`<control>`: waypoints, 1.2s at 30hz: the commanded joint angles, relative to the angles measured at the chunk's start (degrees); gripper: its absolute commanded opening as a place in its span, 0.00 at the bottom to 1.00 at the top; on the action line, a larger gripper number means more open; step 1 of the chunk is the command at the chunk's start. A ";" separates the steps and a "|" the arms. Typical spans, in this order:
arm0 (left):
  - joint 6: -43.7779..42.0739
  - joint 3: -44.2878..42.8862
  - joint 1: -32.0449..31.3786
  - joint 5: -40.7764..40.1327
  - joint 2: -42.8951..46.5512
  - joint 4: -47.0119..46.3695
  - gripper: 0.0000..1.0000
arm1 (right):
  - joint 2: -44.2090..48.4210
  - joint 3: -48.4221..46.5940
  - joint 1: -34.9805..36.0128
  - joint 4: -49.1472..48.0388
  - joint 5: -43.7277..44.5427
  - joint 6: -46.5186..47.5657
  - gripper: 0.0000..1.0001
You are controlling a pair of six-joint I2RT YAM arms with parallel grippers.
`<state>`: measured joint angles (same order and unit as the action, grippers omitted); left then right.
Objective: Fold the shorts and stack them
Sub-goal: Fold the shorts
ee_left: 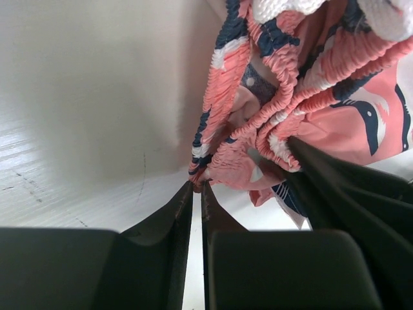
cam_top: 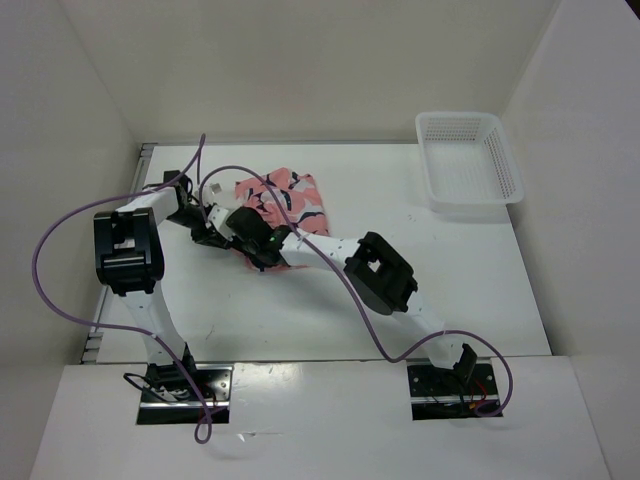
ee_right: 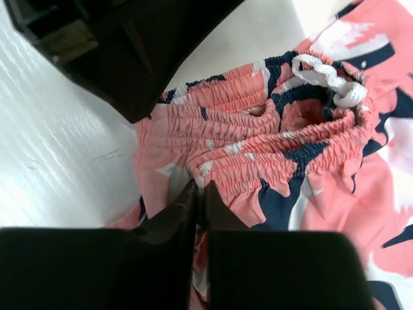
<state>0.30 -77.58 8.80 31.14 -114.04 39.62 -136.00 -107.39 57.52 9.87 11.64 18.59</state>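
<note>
While side by side, left gripper (ee_left: 197,188), right gripper (ee_right: 200,191) — jaws tight on the shorts (ee_right: 277,161) (waistband).

shorts (cam_top: 292,198): on table (cam_top: 480,290), touching the front of left gripper (ee_left: 197,187) and right gripper (ee_right: 199,188)
basket (cam_top: 470,203): far right of both

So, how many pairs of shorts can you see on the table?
1: the shorts lie bunched on the table, left of the basket. Another pair beneath them could be hidden.
</note>
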 commanded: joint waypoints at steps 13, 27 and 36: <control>-0.30 -0.73 -1.24 4.90 0.31 1.52 0.14 | 8.30 -4.59 1.54 2.96 -7.68 -7.25 0.00; -0.30 -0.73 -1.77 4.91 0.84 2.57 0.14 | 4.78 -2.39 4.01 2.96 -10.49 -6.81 0.18; -0.30 -2.92 -1.06 -0.19 2.50 4.76 0.48 | 14.43 1.74 4.01 6.13 -15.32 -4.44 0.47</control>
<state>0.23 -77.84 7.38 32.12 -114.02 42.39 -129.75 -106.83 60.99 15.14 -0.75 13.61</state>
